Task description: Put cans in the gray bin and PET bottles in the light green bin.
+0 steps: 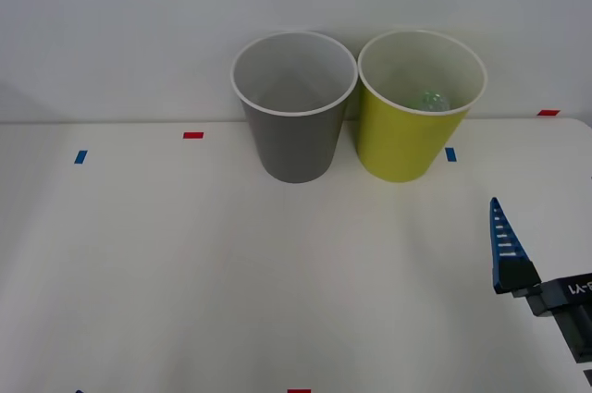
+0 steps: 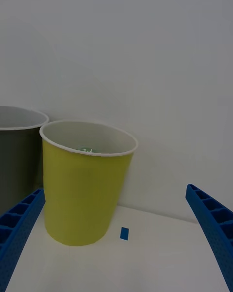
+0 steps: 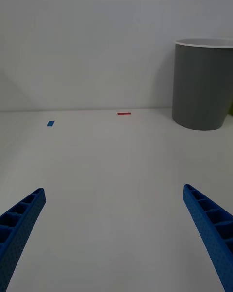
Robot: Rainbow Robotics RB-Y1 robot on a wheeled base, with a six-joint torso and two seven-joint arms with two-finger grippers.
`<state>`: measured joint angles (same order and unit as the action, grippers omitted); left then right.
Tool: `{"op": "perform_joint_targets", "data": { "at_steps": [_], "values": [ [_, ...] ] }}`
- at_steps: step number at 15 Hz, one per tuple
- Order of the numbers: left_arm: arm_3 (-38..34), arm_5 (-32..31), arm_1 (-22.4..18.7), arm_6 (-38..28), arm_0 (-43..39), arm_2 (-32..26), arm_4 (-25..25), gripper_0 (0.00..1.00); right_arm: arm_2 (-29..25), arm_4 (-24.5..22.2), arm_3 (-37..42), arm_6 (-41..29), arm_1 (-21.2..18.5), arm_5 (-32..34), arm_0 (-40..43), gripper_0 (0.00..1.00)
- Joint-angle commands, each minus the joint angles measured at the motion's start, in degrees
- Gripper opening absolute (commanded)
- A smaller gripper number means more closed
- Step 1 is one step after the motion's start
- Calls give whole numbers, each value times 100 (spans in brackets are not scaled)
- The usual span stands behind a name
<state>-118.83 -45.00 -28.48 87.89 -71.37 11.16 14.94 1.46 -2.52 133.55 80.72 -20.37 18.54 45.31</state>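
In round lime bin [image 1: 407, 148], green-labelled bottle [image 1: 431, 99]

Lighting bright, even, diffuse. Soft faint shadows on the bench [image 1: 185, 264] under the gray bin [image 1: 294, 106] and light green bin [image 1: 421, 106]. No glare. Blue fingers [image 3: 208, 224] slightly soft close to the lens; the bins beyond them sharp.

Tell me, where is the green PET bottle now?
The PET bottle lies inside the light green bin, at the table's back on the robot's right, beside the gray bin.
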Motion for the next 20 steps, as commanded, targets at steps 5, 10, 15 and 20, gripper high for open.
{"op": "perform_joint_targets", "data": {
  "at_steps": [5, 10, 15, 20],
  "values": [
    [0, 0, 0, 0, 0, 0, 0, 97, 100, 691, -805, 216, -161, 1363, 1024, 100],
    [0, 0, 0, 0, 0, 0, 0, 97, 135, 1183, -805, 163, -512, 1978, 1832, 100],
    [0, 0, 0, 0, 0, 0, 0, 98, 267, 1500, -805, 137, -521, 2048, 2281, 100],
    [0, 0, 0, 0, 0, 0, 0, 97, 311, 1491, -805, 137, -512, 2119, 2579, 100]
  ]
}}
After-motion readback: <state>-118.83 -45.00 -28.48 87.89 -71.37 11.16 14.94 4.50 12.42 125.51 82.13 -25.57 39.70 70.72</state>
